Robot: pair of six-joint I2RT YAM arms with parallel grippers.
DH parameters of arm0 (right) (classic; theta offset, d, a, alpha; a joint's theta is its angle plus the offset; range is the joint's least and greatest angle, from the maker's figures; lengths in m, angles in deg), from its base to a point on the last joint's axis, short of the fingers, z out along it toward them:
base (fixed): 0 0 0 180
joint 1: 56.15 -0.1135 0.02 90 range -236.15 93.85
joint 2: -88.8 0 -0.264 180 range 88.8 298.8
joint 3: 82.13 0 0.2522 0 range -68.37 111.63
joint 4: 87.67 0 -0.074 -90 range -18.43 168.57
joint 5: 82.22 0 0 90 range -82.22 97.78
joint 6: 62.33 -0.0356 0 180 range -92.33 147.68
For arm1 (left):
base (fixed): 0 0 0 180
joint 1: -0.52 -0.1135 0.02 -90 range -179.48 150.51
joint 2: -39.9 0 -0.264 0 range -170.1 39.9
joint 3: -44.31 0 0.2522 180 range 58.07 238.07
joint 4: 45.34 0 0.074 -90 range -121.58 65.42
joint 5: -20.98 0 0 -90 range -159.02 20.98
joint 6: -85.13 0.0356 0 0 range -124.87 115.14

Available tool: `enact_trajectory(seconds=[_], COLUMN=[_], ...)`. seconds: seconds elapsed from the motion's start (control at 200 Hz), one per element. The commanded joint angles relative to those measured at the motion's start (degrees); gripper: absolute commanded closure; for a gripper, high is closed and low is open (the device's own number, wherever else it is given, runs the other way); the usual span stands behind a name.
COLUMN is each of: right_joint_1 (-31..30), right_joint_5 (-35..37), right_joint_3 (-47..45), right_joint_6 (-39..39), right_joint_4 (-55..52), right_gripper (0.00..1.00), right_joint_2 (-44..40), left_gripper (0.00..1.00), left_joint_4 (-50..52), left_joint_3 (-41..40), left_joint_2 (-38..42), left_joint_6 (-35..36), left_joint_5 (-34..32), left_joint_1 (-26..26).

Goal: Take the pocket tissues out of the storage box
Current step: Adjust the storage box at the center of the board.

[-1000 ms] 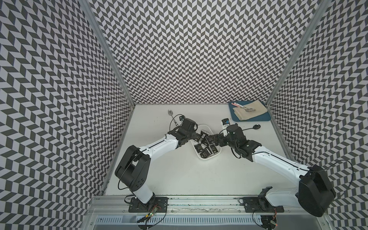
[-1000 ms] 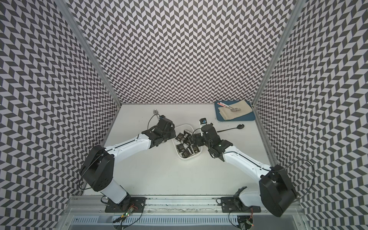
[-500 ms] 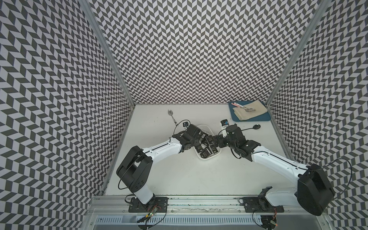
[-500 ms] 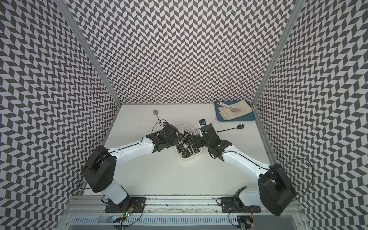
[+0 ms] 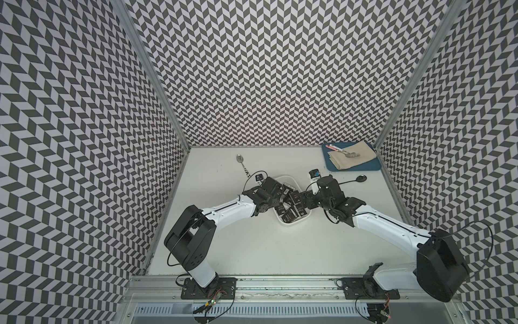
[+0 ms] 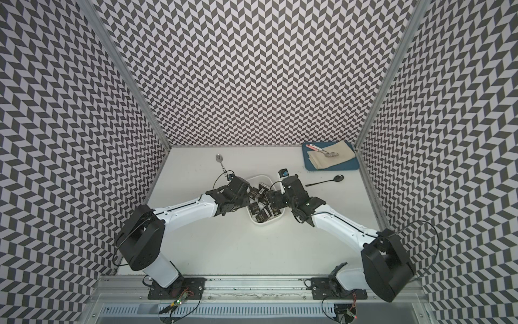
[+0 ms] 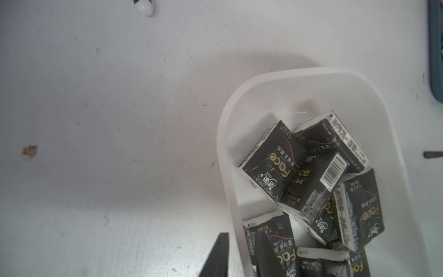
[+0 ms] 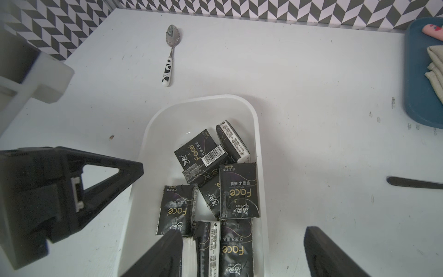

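The white storage box (image 5: 291, 223) (image 6: 266, 222) sits mid-table with several black pocket tissues (image 5: 290, 216) (image 7: 271, 165) (image 8: 238, 189) jumbled inside. My left gripper (image 5: 280, 196) (image 7: 242, 239) straddles the box's left wall (image 7: 230, 191). One finger hangs outside above the table and the other inside against a standing packet (image 7: 275, 242). Its jaws are narrow, and whether they pinch anything stays unclear. My right gripper (image 5: 304, 200) (image 8: 242, 254) hangs open over the box's right end. One of its fingers is above the packets and the other is outside the wall.
A metal spoon with a patterned handle (image 5: 241, 161) (image 8: 171, 48) lies behind the box. To the right rear lies a black spoon (image 5: 356, 179). A blue tray with a beige cloth (image 5: 351, 160) (image 8: 417, 96) fills the back right corner. Patterned walls close three sides.
My left gripper has come forward and in over the box's left wall, and its jaws have narrowed. The right gripper stays over the box with its jaws slightly less wide.
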Motion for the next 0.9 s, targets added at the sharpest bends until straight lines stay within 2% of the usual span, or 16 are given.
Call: enact_trajectory(seconds=[0.0, 0.195, 0.571, 0.756, 0.891], right_joint_1=[0.01, -1.16, -5.66, -7.13, -10.34], right_joint_5=[-3.18, -6.2, -6.53, -6.55, -3.79], right_joint_3=[-0.74, 0.75, 4.18, 10.09, 15.44], right_joint_6=[1.0, 1.84, 2.04, -4.87, -10.2], right_joint_4=[3.08, 2.52, 2.0, 1.89, 0.79], right_gripper=[0.21, 0.28, 0.28, 0.34, 0.35], right_joint_2=[-0.02, 0.89, 5.6, 10.0, 13.3], left_gripper=[0.84, 0.88, 0.89, 0.65, 0.54], left_joint_4=[-0.77, -0.36, -2.96, -2.45, 1.87], left_joint_3=[-1.0, -0.86, -2.93, -2.53, -0.61], left_joint_2=[-0.56, 0.47, 2.21, 5.58, 8.43], left_joint_6=[-0.6, 1.88, 9.3, 10.26, 8.66], left_joint_5=[0.03, -2.01, -1.33, -1.0, -4.08], left_joint_1=[0.37, -0.59, -6.1, -6.5, -7.22])
